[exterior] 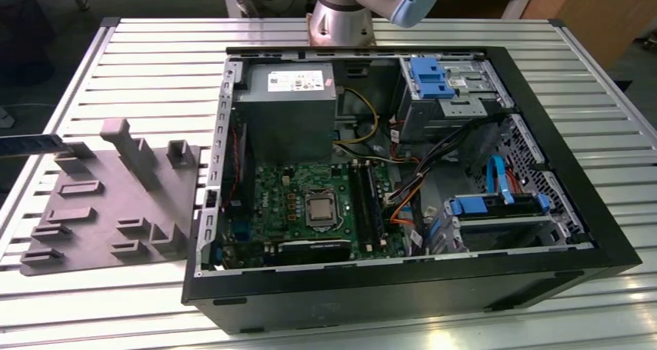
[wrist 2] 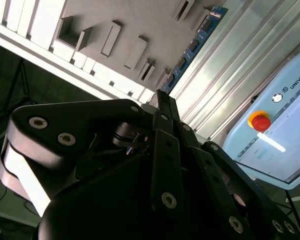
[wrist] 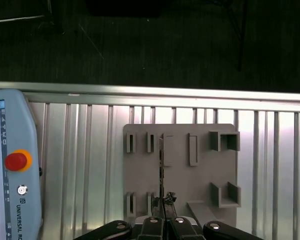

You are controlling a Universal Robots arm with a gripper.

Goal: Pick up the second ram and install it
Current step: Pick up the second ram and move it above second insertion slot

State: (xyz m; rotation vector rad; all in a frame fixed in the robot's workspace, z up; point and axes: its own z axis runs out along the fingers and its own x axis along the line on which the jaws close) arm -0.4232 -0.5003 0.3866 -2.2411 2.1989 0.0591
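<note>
Black metal link bars of the gripper [wrist 2: 162, 97], studded with silver pivot bolts, crowd the foreground in the second wrist view. They narrow to two slim fingers, and these are pressed together on one end of the second ram [wrist 2: 192, 47]. The ram is a thin, flat, narrow strip of dark blue-green circuit board carrying a row of small black rectangular chips, and it reaches straight out past the fingertips.

In the first wrist view the gripper [wrist: 165, 202] holds the second ram [wrist: 161, 160] edge-on, so it looks like a dark thin line. There it lies across a grey holder [wrist: 200, 175], between two of the holder's slot blocks. I cannot tell whether the ram touches the holder.

The holder is a matte, flat plate with raised rectangular slot blocks and small open-topped boxes. It sits on a table [wrist: 90, 150] made of long ribbed aluminium slats with a bright sheen.

Beside the holder on the slats lies a pale blue-grey teach pendant [wrist: 27, 210] with rounded corners and a round red button [wrist: 15, 161].

In the exterior view the holder [exterior: 103, 211] lies toward the exterior view's left. Just beside it is an open black computer case [exterior: 411, 288] holding:
- a green motherboard [exterior: 308, 204]
- a grey metal power supply box [exterior: 282, 104]
- blue plastic drive latches [exterior: 431, 77]
</note>
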